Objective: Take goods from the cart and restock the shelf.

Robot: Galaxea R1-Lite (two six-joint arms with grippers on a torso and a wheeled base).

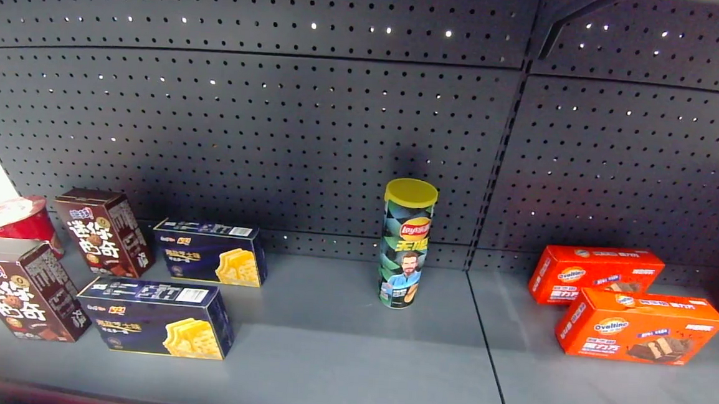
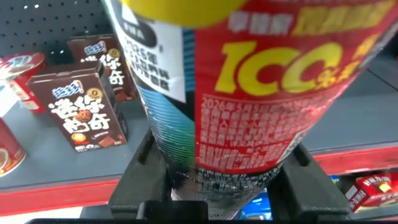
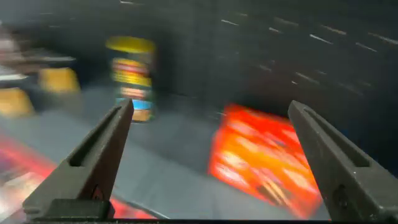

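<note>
While left end effector (image 2: 224,186) grips chip can (image 2: 261,93), top cut off, right end effector (image 3: 210,104) gapes wide

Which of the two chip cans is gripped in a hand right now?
The red-labelled chip can, clamped in the left hand. The green-patterned chip can with a yellow lid stands free on the shelf.
</note>
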